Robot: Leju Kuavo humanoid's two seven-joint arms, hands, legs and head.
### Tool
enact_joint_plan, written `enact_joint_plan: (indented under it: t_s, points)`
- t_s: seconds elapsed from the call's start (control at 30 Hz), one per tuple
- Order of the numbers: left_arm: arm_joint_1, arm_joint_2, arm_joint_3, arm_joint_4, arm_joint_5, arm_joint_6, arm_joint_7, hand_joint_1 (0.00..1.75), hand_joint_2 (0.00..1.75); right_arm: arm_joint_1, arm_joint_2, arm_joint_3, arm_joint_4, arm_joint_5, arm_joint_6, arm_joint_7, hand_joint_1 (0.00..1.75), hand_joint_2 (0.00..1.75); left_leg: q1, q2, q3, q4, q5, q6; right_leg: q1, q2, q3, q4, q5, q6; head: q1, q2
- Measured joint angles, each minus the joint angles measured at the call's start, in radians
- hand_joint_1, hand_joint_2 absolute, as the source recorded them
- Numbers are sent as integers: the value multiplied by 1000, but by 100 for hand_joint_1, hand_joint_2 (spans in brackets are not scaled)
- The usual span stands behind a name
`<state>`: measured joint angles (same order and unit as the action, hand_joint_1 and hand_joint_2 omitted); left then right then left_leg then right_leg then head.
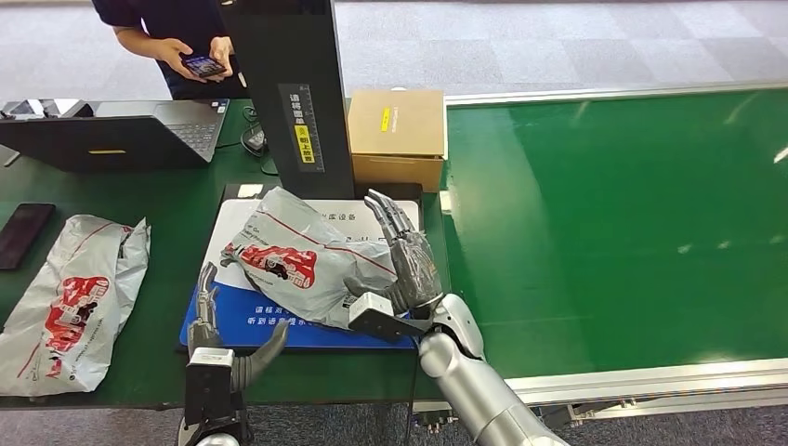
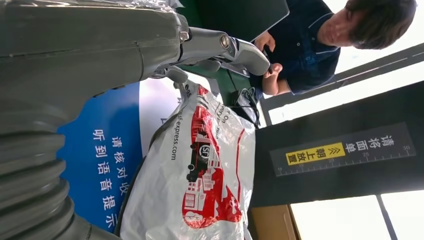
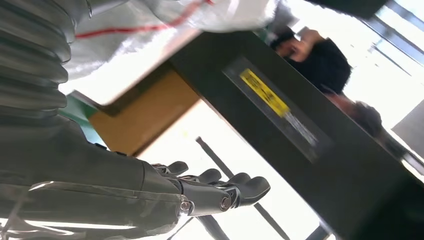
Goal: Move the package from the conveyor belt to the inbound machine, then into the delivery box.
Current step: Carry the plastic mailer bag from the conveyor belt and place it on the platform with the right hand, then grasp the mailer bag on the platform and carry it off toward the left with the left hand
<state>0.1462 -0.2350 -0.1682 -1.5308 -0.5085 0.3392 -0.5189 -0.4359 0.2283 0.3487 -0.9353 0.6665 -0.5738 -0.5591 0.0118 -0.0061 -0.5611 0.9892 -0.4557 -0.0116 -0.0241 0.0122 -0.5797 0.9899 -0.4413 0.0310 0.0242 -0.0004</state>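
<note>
The package [image 1: 307, 260], a grey-white poly bag with red print, lies crumpled on the inbound machine's blue and white mat [image 1: 279, 330], under its black column [image 1: 297, 93]. My right hand [image 1: 404, 255] stands against the bag's right edge, fingers stretched out and thumb at the bag, holding nothing. At the bag's front left corner is my left hand [image 1: 214, 316], fingers spread and empty. The left wrist view shows the package [image 2: 200, 170] on the mat [image 2: 110, 160] past my left hand's fingers [image 2: 225, 47]. In the right wrist view the package [image 3: 175, 20] lies beside the straight fingers [image 3: 220, 192].
A second similar bag [image 1: 74, 297] lies on the green table at left, beside a dark phone [image 1: 23, 232] and a laptop [image 1: 121, 135]. A closed cardboard box [image 1: 398, 135] sits behind the mat. The green conveyor belt [image 1: 632, 232] runs on the right. A person [image 1: 186, 46] holding a phone stands behind the table.
</note>
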Motion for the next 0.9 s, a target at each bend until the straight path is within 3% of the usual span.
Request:
enact_joint_plan:
  t_s: [0.27, 0.43, 0.53, 0.9]
  points:
    - [12, -1, 40, -47, 1, 37, -31, 0, 175, 137, -35, -2, -271, -126, -49, -15, 0, 175, 0, 0, 0, 0, -1, 0, 0, 0, 0, 0, -1, 0, 0, 0]
    - [35, 0, 50, -93, -4, 83, -45, 0, 175, 248, -64, -56, -414, -346, 116, -45, 0, 175, 0, 0, 0, 0, -1, -1, 0, 0, 0, -1, -1, 0, 0, 0]
    - [42, 1, 53, -107, -2, 92, -45, 0, 175, 300, -73, -105, -475, -398, 181, -52, 0, 175, 0, 0, 0, 0, -1, -1, 0, 0, 0, -1, -1, 0, 0, 0]
    - [28, 3, 33, -123, -57, 83, -34, 0, 175, 420, -67, -247, -608, -490, 175, -89, 0, 175, 0, 0, 1, 0, -1, -1, 0, 0, 0, -1, 0, 0, 0, 0]
